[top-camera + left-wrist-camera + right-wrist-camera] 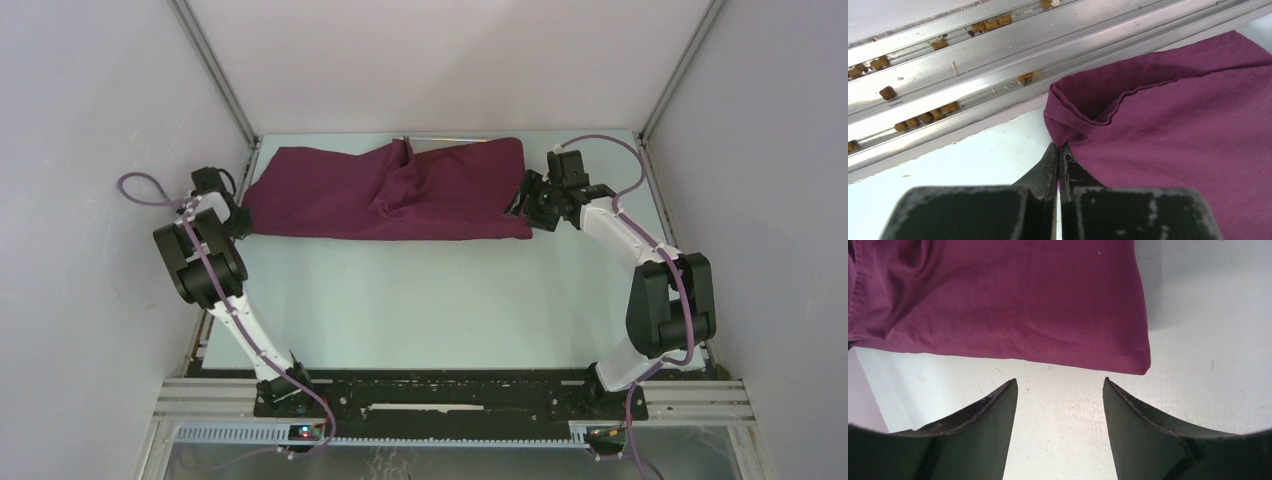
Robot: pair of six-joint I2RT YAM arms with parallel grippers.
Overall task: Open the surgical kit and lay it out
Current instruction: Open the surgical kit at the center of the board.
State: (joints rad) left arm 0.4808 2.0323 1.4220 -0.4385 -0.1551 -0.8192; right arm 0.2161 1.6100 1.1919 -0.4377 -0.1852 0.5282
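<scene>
Cloth wrap [400, 195]: one, maroon, lying across the far part of the table [420, 300], bunched into a fold near its middle.
Tray, instruments: only a thin rod showing, at the cloth's far edge; the rest probably under the cloth.
Left hand [1058, 147]: one, pressed shut, tips at the cloth's left hem; whether it pinches cloth I cannot tell.
Right hand [1060, 382]: one, spread wide, just short of the near right corner, not touching.
Step, as judged: take only the top layer at each end and draw outward, low and evenly.

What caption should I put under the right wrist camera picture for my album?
The right gripper hangs open over the white table, facing the near edge of the maroon cloth.
</scene>
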